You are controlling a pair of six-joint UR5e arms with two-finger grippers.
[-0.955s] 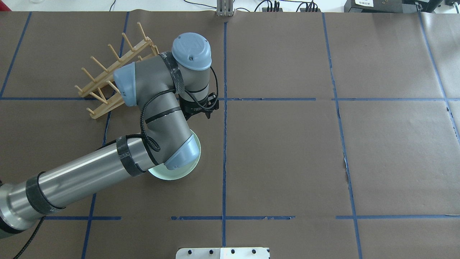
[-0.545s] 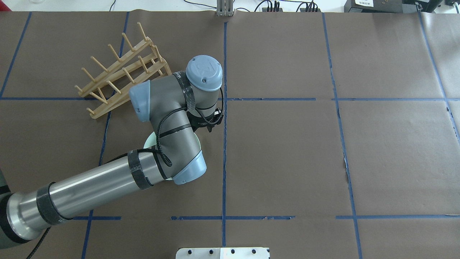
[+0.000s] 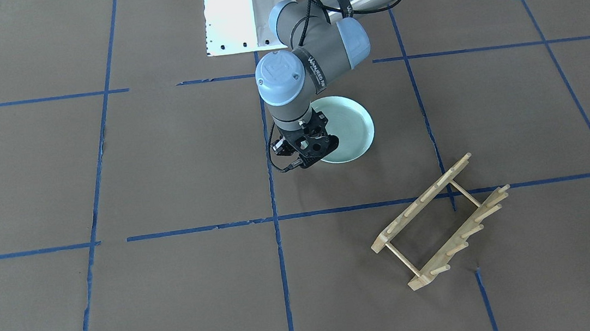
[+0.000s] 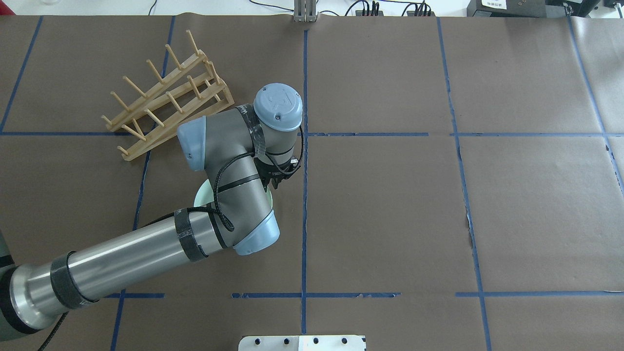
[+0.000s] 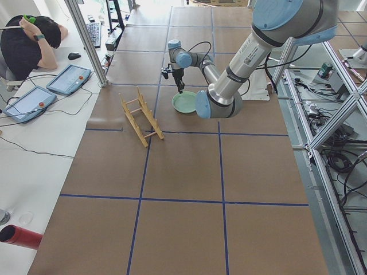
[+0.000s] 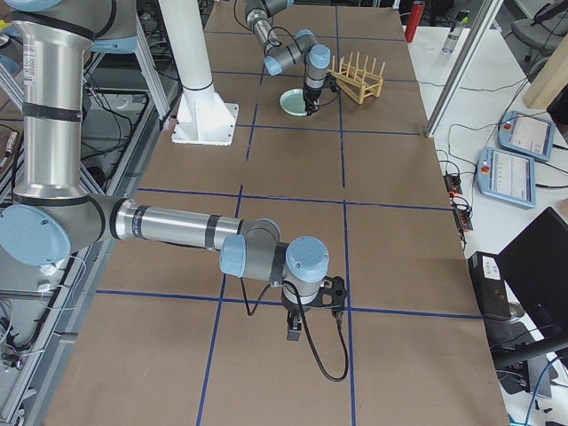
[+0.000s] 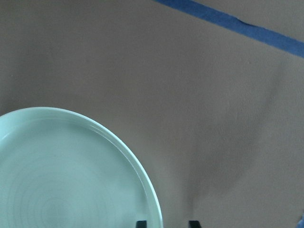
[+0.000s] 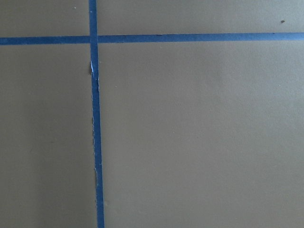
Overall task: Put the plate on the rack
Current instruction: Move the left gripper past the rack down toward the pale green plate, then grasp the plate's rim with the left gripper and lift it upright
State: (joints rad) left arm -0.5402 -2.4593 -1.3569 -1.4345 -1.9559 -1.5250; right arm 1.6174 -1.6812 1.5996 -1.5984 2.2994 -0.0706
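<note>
1. Plate (image 3: 351, 126): flat on the brown table (image 3: 162, 157), well apart from the rack (image 3: 420, 204).
2. Left gripper (image 3: 310, 155): pointing down at the plate's edge; fingers (image 7: 140, 223) parted, one on each side of the rim, gap showing.
3. Right gripper (image 6: 333, 293): low over the table, far from the plate; its opening cannot be told.

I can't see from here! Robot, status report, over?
Left hand open, straddling plate rim. Right hand far off, state unclear. Plate flat on table. Rack empty, nothing blocking.
</note>
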